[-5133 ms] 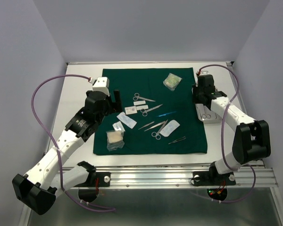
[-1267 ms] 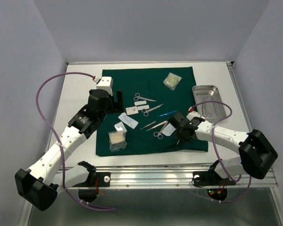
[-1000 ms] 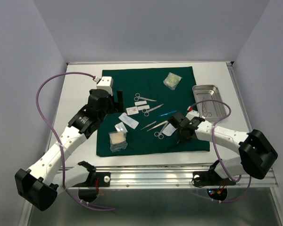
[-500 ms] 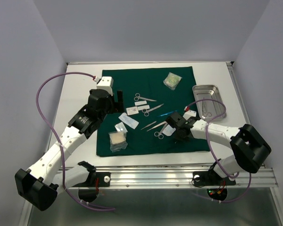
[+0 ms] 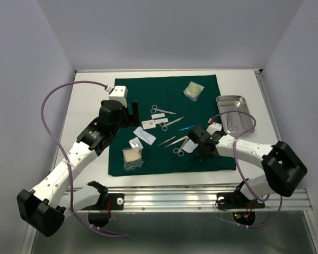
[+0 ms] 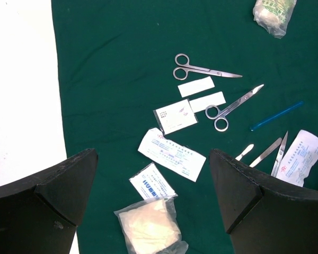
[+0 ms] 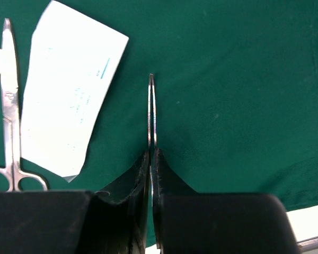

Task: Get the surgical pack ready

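From above, we see the green drape (image 5: 169, 121) spread on the table (image 5: 90, 106). The right gripper (image 5: 201, 152) sits low over its near right part. The steel tray (image 5: 250, 112) lies beyond that gripper and to its right, on the white table just off the cloth's edge. The left gripper (image 5: 131, 112) hangs over the drape's left part, with scissors (image 5: 161, 110) just to its right. In the left wrist view, we find this gripper spread wide and holding nothing. A bagged gauze (image 6: 148, 227) lies between its fingers (image 6: 47, 206). Ahead of them lie paper packets (image 6: 172, 153), two pairs of scissors and a blue tool (image 6: 277, 115). In the right wrist view, the right gripper is pinched tight on thin forceps (image 7: 151, 106), whose tips reach out ahead over the drape. A white packet (image 7: 69, 121) lies just to their left.
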Controlling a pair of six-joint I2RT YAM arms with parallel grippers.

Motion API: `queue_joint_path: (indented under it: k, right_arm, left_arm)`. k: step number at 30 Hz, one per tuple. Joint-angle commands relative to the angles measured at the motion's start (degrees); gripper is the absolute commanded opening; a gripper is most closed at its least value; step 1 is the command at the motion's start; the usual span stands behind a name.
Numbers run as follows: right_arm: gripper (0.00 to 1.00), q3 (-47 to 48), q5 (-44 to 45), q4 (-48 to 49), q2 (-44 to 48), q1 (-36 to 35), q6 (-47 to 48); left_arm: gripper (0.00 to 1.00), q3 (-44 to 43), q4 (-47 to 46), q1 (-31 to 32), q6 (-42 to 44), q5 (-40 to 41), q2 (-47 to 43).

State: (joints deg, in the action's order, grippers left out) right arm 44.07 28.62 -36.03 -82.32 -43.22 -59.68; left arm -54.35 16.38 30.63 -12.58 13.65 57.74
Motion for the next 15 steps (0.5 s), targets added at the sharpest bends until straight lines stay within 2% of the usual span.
queue_joint_path:
  k: [1,5,6,10,15]
  right_arm:
    - [0.01,3.99,3.1,-1.41,3.22,-0.28,2.11]
    - [0.02,5.49,6.62,0.07,7.17,-0.28,10.96]
    - [0.04,5.32,6.54,3.39,8.22,-0.28,17.69]
    - [0.07,5.49,1.1,9.66,12.53,3.05,32.58]
    - [0.01,7.6,-8.05,12.73,13.77,16.57,42.62]
  left_arm:
    - [0.99,-0.14,-2.32,-0.31,-0.16,-0.2,0.18]
    - [0.99,-0.32,-2.23,-0.31,0.1,-0.03,0.01]
    - [0.99,-0.23,-2.23,-0.31,0.36,-0.03,0.01]
    - [0.99,-0.58,-1.97,-0.31,0.8,-0.11,0.18]
    - [0.99,-1.29,-2.05,-0.31,0.89,-0.64,0.45]
